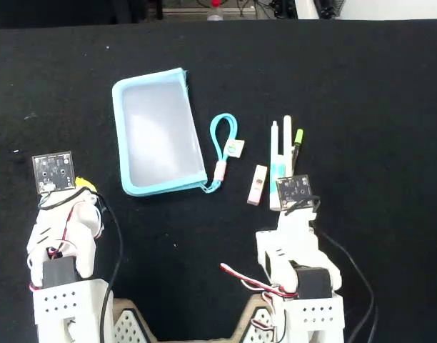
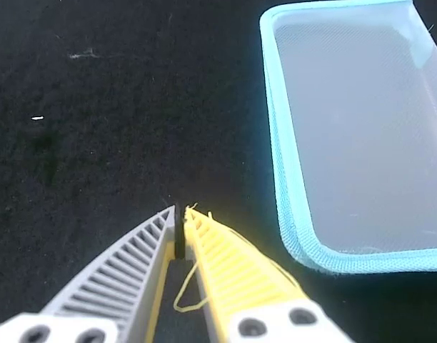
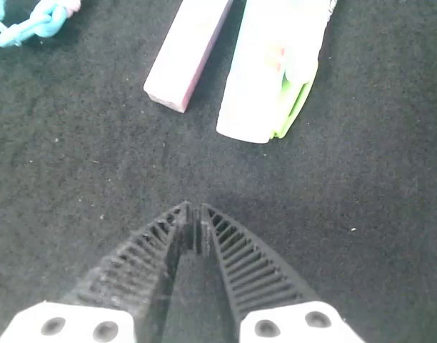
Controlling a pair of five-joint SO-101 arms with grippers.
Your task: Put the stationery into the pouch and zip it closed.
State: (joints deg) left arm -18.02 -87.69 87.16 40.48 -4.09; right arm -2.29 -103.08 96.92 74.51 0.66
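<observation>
A light blue pouch (image 1: 160,136) with a clear mesh face lies flat on the black table, its cord loop (image 1: 223,146) trailing off the near right corner. Right of it lie a pink eraser (image 1: 257,184), two white pens (image 1: 280,161) and a green-tipped marker (image 1: 298,143). My left gripper (image 2: 181,213) is shut and empty, near the pouch's (image 2: 347,136) near left corner. My right gripper (image 3: 196,211) is shut and empty, just short of the eraser (image 3: 190,50) and the pens' ends (image 3: 272,71).
Both arms' white bases (image 1: 68,300) stand at the table's near edge, with cables looping beside them. A bottle (image 1: 216,10) and clutter sit beyond the far edge. Black tabletop (image 1: 361,93) stretches around the items.
</observation>
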